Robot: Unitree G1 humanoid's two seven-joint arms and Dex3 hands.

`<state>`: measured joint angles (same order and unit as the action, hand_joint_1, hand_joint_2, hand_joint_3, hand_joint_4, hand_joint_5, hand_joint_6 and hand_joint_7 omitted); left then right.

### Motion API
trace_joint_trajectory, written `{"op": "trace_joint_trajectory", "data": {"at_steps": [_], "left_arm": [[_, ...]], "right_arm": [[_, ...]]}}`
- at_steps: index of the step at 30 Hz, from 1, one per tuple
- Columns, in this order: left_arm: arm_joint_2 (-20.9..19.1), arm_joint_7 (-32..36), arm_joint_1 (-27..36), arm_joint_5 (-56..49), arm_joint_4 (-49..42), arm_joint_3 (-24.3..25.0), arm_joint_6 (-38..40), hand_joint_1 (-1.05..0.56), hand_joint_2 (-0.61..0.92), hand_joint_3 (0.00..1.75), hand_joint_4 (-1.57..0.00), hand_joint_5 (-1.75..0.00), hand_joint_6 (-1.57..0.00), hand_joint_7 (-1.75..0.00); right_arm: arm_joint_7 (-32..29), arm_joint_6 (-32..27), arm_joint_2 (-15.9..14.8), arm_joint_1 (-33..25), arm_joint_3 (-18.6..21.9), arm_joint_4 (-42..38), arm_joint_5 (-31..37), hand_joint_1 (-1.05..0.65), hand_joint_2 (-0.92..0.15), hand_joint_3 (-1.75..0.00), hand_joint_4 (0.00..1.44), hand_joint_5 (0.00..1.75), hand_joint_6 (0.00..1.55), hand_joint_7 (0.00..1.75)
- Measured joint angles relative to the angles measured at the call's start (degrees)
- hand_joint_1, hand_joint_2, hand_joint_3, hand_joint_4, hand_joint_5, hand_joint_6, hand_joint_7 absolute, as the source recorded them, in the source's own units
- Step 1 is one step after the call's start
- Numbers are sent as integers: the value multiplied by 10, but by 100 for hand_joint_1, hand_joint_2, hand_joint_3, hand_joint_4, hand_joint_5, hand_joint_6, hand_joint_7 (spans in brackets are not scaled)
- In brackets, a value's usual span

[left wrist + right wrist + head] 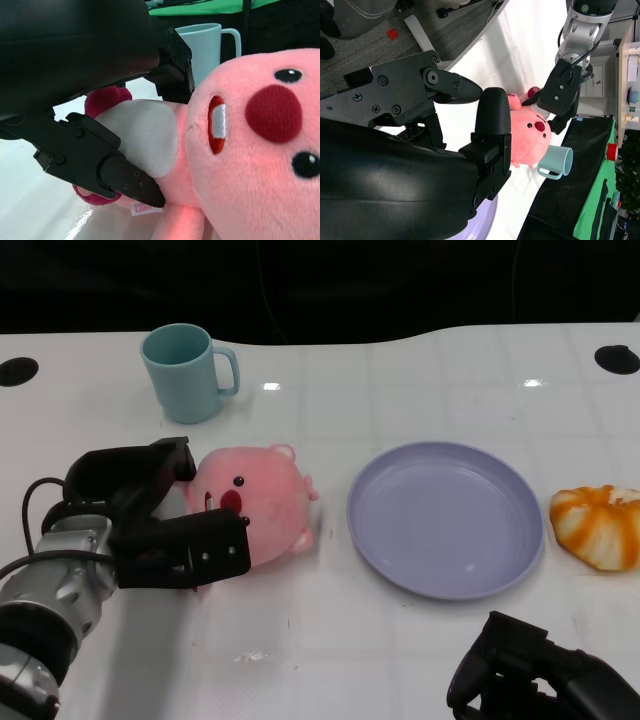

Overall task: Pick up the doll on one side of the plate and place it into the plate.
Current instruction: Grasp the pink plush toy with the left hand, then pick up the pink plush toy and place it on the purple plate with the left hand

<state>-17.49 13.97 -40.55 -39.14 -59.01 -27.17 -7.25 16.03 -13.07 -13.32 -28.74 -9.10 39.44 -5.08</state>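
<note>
Closest to the head camera, the right hand (545,675) is held above the white table (330,650), fingers curled inward with nothing in them, well apart from everything else. The left hand (160,520) is the one at work: its black fingers (125,180) lie on either side of the soft pink plush doll with a red nose (255,502), one against the far side of its body, another against the near side. The left wrist view shows a fingertip touching the doll's white belly, so I judge the hand grips it, though how firmly cannot be told. The doll sits on the table between those fingers, its round head sticking out past the fingertips toward the round lilac plate (445,518). The plate lies just beyond the doll, straight onward from the left fingertips, so the coming carry runs sideways toward it. Beyond the fingers stands a teal mug (188,372); past the plate lies an orange-and-white striped plush (600,525).
</note>
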Motion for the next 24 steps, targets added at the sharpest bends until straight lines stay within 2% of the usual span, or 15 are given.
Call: {"op": "trace_joint_trajectory", "data": {"at_steps": [6,7,8,10,13,18,24], "left_arm": [[-6,-4,26,31,45,29,-5,-19,88,36,-85,-175,-63,-175],[-7,-11,30,39,58,35,-4,-19,80,49,-86,-175,-64,-175],[-8,-18,33,42,70,41,-3,-18,70,70,-87,-175,-66,-175],[-11,-31,36,51,98,50,-2,-18,64,82,-87,-175,-67,-175],[-17,-53,41,56,142,55,1,-20,60,82,-88,-175,-69,-175],[-17,-89,50,63,224,68,24,-20,62,82,-90,-175,-70,-175],[8,-107,71,64,280,71,67,-19,62,84,-89,-175,-68,-175]], "right_arm": [[-6,0,1,-1,-4,1,7,-23,-85,-63,65,175,47,163],[-6,0,1,-1,-4,1,7,-23,-85,-63,65,175,47,163],[-6,0,2,-1,-4,1,7,-22,-85,-63,65,175,46,163],[-6,0,2,-1,-4,1,6,-22,-85,-63,65,175,46,163],[-6,-1,3,-1,-5,1,4,-22,-85,-64,64,175,46,163],[-6,-6,2,-5,-10,3,2,-20,-84,-64,64,175,46,164],[-6,-5,0,-10,-15,6,9,-19,-84,-65,63,174,46,163]]}}
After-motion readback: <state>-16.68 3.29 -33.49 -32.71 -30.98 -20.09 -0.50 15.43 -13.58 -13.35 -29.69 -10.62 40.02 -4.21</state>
